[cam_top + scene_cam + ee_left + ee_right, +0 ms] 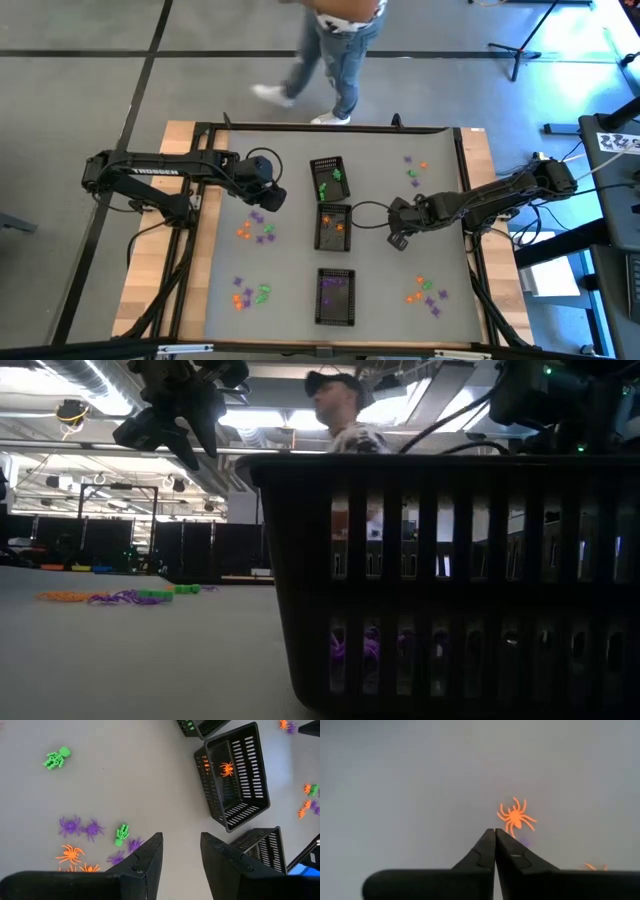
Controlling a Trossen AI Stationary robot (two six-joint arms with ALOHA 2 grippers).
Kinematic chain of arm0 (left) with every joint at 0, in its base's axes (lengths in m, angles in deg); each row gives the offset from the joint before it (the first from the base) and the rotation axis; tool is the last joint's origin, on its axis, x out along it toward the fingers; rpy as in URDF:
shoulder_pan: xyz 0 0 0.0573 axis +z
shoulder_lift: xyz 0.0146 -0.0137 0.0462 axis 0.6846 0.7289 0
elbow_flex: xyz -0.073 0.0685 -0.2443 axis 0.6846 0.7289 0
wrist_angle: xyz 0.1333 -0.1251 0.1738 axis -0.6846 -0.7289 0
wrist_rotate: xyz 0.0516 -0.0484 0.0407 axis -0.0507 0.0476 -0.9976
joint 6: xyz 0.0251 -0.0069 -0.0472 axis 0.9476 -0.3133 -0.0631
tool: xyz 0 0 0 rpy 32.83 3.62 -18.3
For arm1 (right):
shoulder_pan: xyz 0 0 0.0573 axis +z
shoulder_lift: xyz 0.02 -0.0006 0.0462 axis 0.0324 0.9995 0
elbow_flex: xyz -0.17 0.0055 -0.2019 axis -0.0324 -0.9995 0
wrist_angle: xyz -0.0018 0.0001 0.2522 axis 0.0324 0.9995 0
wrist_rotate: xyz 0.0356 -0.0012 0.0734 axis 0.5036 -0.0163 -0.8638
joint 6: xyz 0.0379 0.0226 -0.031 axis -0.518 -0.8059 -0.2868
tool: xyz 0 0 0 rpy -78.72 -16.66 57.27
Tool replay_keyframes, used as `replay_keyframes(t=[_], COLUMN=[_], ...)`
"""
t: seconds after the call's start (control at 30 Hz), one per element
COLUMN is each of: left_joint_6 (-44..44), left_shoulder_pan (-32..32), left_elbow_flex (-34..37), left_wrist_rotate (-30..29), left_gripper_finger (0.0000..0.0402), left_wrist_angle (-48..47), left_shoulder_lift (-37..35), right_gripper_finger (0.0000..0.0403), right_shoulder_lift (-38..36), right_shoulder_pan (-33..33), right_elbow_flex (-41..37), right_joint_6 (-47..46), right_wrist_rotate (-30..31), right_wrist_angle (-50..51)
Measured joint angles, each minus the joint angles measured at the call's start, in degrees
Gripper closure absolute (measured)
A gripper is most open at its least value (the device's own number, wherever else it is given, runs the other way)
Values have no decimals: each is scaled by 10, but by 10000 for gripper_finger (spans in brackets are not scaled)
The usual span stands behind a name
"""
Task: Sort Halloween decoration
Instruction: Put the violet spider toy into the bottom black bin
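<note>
Halloween decoration lies in small heaps on the grey table: orange and purple spiders (pixel 80 826), green skeletons (pixel 57 758), and heaps at the near left (pixel 250 295), near right (pixel 425 293) and far right (pixel 415 168). Three black mesh trays stand in a row down the middle: the far one (pixel 328 180) holds green pieces, the middle one (pixel 333 228) orange, the near one (pixel 336 297) purple. My right gripper (pixel 494 831) hangs right of the middle tray, shut, with an orange spider (pixel 516 819) on the table below its tips. My left gripper (pixel 182 845) hovers open above the far-left heap (pixel 258 228). My right gripper has nothing between its two shut fingers. The fingers point steeply down. The spider lies on the table just beyond the tips.
A person (pixel 335 50) stands just beyond the table's far edge. The middle tray (pixel 235 775) holds two orange spiders (pixel 227 768). In the low view the near tray (pixel 450 580) blocks most of the table. Bare grey surface lies between the heaps and the trays.
</note>
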Motion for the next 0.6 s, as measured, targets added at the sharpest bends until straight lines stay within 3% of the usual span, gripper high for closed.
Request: replay_keyframes(t=[0.17, 0.33, 0.47, 0.6], left_joint_6=[0, 0, 0, 0], left_shoulder_pan=[0, 0, 0, 0], left_elbow_flex=[0, 0, 0, 0], left_wrist_rotate=[0, 0, 0, 0], left_gripper_finger=[278, 278, 278, 278], left_wrist_angle=[0, 0, 0, 0], left_shoulder_lift=[0, 0, 0, 0], right_gripper_finger=[359, 294, 248, 231], right_shoulder_lift=[0, 0, -1, -4], right_shoulder_pan=[0, 0, 0, 0], right_elbow_flex=[-11, -39, -74, -103], right_joint_6=[-1, -31, -42, -49], right_wrist_rotate=[2, -1, -1, 0], right_wrist_angle=[24, 20, -22, -70])
